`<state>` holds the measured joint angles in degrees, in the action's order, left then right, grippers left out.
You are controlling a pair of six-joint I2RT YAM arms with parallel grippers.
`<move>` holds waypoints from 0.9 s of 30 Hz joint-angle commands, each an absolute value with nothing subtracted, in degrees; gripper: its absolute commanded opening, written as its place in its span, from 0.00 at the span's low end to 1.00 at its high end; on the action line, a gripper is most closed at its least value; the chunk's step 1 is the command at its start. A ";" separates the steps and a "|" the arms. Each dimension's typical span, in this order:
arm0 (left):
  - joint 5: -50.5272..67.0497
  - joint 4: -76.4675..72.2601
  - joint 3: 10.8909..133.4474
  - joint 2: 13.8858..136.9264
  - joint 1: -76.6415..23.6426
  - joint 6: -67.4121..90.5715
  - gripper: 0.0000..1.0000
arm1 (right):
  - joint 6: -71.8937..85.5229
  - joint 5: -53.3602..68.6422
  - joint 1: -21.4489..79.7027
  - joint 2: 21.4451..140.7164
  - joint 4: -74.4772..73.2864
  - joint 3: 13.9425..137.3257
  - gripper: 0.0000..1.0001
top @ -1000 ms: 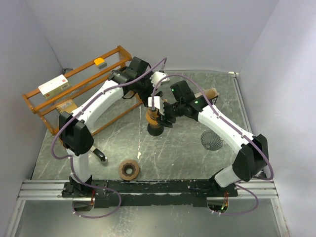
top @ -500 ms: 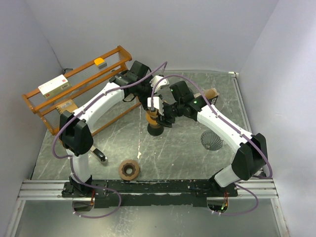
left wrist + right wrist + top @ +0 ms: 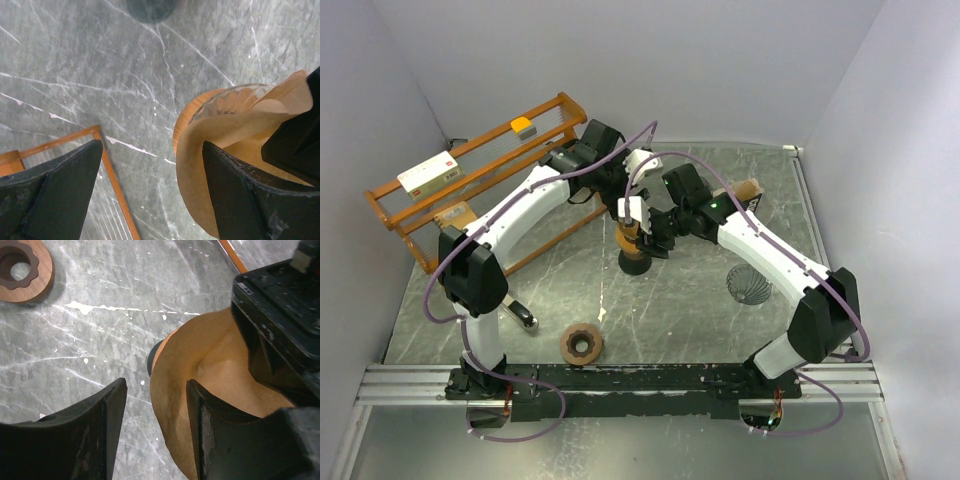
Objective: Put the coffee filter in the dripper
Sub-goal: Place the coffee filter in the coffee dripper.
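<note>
orange wooden rack (image 3: 478,150) at the left — wooden ring (image 3: 581,343) apart on the table (image 3: 680,310)

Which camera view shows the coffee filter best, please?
Right wrist: the coffee filter looms large, open mouth and inner crease visible. Left wrist shows its outer wall against the glass dripper; top external shows only a small, partly covered brown patch.
</note>
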<state>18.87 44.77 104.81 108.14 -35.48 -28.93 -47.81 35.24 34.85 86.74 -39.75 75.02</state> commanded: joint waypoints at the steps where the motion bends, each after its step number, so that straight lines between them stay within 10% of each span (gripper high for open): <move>1: 21.69 44.89 108.29 106.11 -35.85 -27.96 0.93 | -48.84 36.48 34.99 88.09 -41.83 77.66 0.51; 27: 15.54 39.42 102.70 106.17 -35.54 -27.55 0.92 | -48.68 36.58 35.00 87.78 -41.43 76.93 0.51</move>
<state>17.08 41.32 104.16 107.74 -35.48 -26.96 -48.51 35.79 34.85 87.70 -41.45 76.51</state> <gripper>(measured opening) 0.920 0.514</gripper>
